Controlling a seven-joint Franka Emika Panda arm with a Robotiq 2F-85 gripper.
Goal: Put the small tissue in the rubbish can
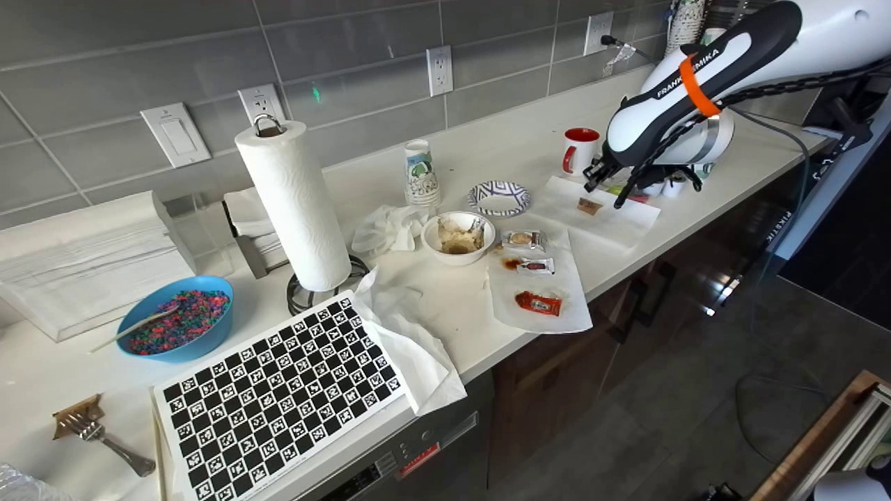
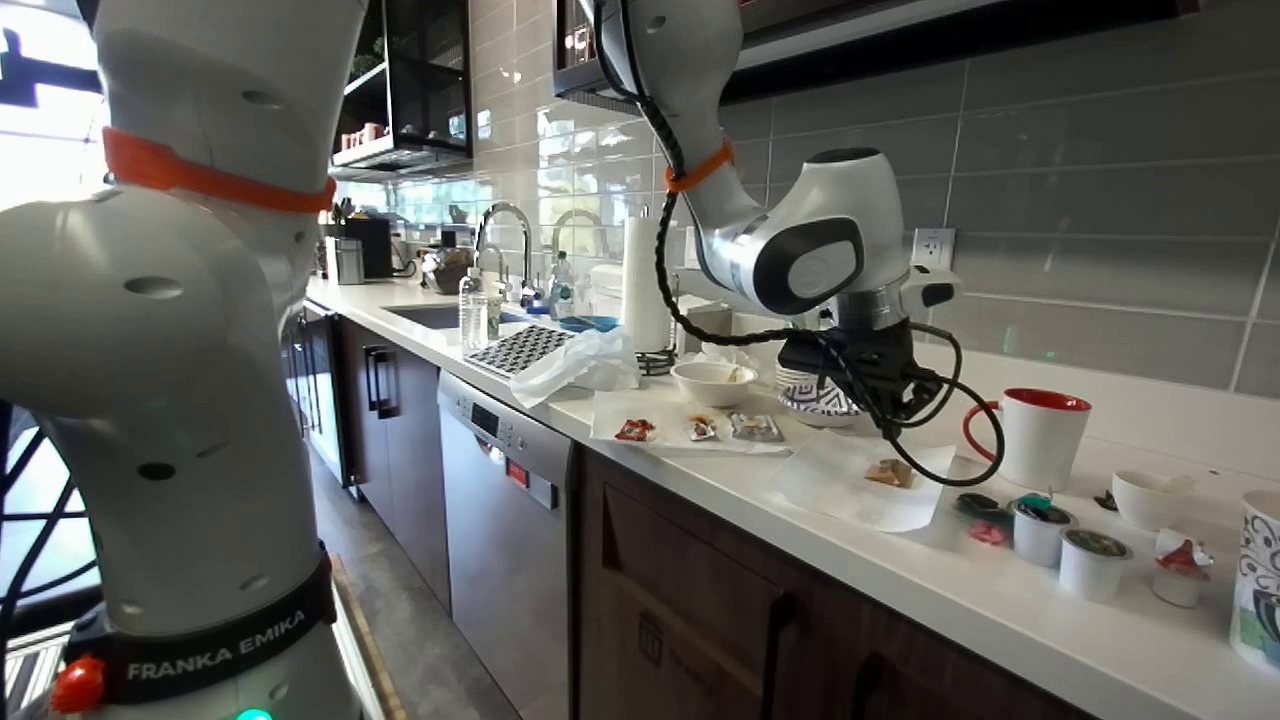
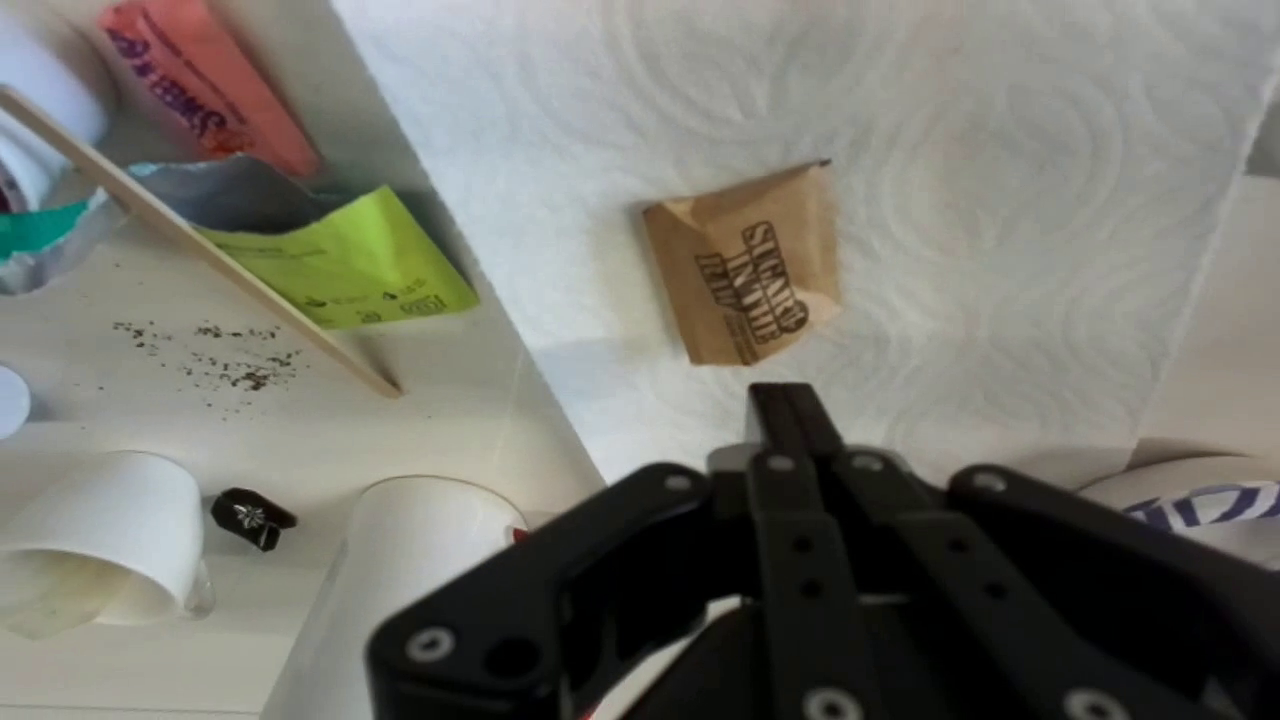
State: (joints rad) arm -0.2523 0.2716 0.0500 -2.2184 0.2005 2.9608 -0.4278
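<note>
On a counter [image 1: 452,300], from left, a paper towel roll [image 1: 296,209] stands, a crumpled tissue [image 1: 390,228] lies just beside a white bowl [image 1: 445,259], and a brown sugar packet [image 1: 589,206] rests on a paper sheet [image 1: 616,226] beneath the gripper [image 3: 785,400], its jaws pressed together. Which piece is the task's tissue cannot be told.

We see the small tissue [image 1: 387,229] as a plain white, crumpled piece — loosely bunched, with soft folds raised above the worktop [image 1: 452,306]. In an exterior view we find it lying between the paper towel roll [image 1: 296,202] and the white bowl [image 1: 454,259], one end right at the bowl's side; whether the two touch, we cannot tell. Its outline is uneven, and just behind that same end — near the folds — we see the stack of paper cups [image 1: 422,182].
</note>
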